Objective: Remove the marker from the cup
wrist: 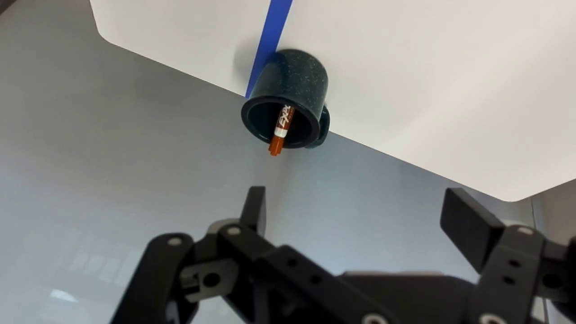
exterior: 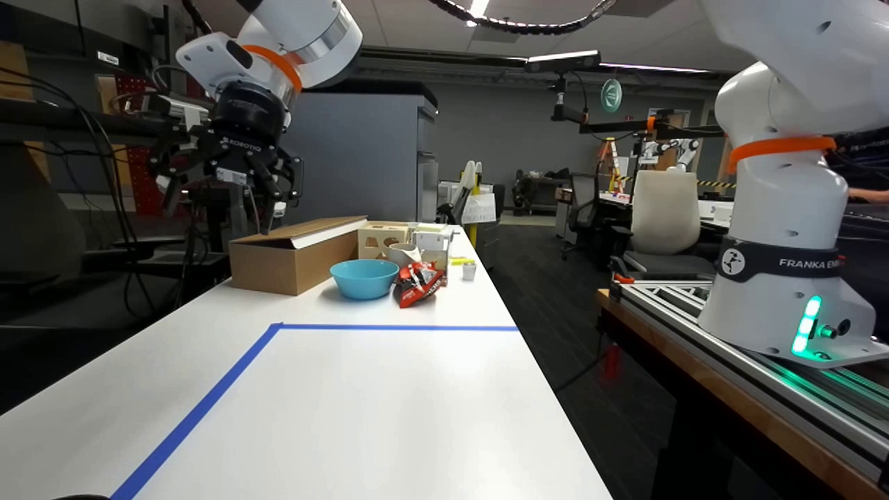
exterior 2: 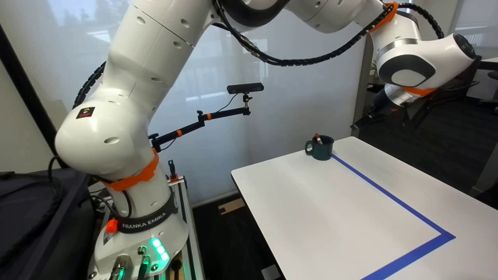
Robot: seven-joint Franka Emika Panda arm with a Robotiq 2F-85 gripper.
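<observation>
Wrist view: marker in cup; jaws spread wide, empty, away from cup. Likely approach step; next, align over cup, pinch marker.

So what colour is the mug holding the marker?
The mug is dark blue-green with pale speckles, clearest in the wrist view.

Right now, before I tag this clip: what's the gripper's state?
Gripper: open, holding nothing; the marker is in the cup.

1 green cup, 1 brown marker
</observation>
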